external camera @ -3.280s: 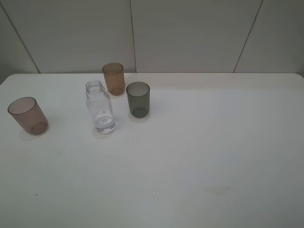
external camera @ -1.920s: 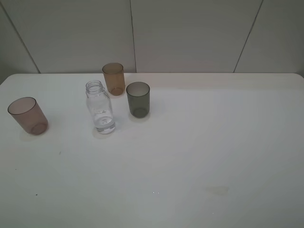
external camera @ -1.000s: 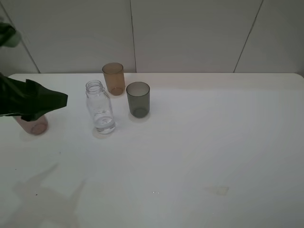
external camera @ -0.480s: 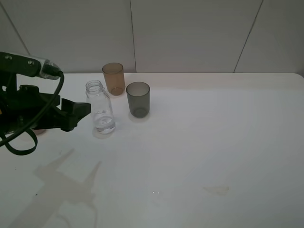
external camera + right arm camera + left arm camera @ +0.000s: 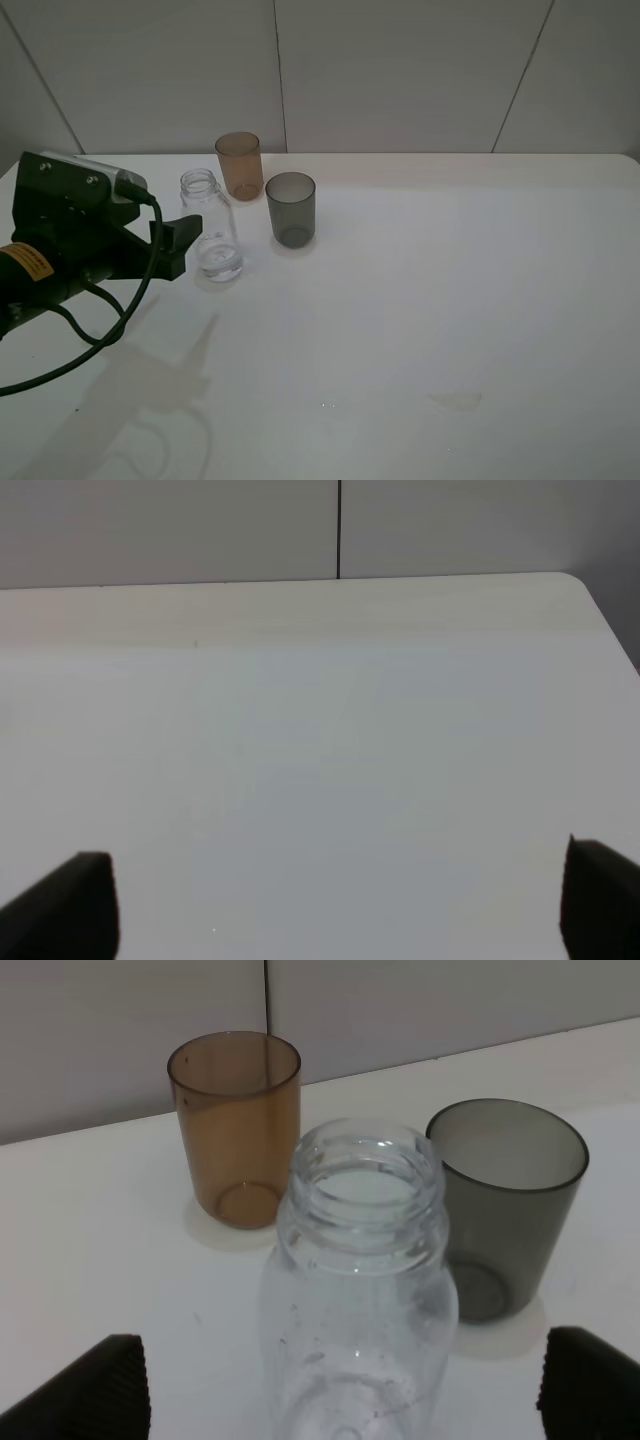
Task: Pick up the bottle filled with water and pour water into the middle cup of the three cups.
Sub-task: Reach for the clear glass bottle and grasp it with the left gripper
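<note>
Count: one bottle, two cups, two grippers, one white table. Only two of the three cups are showing: the amber middle cup and a dark grey cup.

The bottle is standing upright and uncapped on the table, just in front of the middle cup and beside the grey cup, touching neither. The middle cup is standing upright near the table's back edge.

The left gripper is holding its jaws spread wide. The bottle is sitting ahead of the two fingertips, and a gap is showing on each side, so nothing is being grasped. The right gripper is also standing released over bare table, with nothing between its jaws.

Limits of view:
- The left wrist view is cutting off the bottle's base.
- The water level is hard to make out; a little liquid is glinting near the bottom.
- The left arm is running off the frame edge.
- The exterior view is not showing the right gripper.
</note>
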You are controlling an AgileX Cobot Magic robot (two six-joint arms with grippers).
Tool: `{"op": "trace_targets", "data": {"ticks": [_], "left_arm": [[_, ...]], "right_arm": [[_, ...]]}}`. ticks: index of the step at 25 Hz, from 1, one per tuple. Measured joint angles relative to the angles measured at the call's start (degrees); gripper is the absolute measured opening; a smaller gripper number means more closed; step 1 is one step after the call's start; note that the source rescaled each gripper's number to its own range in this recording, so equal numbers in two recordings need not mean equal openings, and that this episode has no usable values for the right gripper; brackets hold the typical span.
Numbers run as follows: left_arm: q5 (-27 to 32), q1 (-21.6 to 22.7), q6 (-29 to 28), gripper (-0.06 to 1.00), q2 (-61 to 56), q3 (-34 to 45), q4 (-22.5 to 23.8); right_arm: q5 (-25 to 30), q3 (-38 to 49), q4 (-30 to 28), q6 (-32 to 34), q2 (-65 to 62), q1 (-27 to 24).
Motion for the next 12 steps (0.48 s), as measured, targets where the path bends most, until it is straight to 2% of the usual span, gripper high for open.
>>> {"op": "trace_targets", "data": {"ticks": [2, 4, 12], "left_arm": [[-5.19, 0.00, -0.41, 1.00, 4.03, 0.00, 0.00], [-7.68, 0.00, -0.58, 1.00, 7.83, 0.00, 0.21], [-7.95, 0.00, -0.63, 1.00, 16.59, -3.28, 0.21]], "right_arm": [[0.00, 0.00, 0.00, 0.00, 0.00, 0.00], [0.00, 0.00, 0.00, 0.00, 0.00, 0.00], [0.00, 0.00, 0.00, 0.00, 0.00, 0.00]]}}
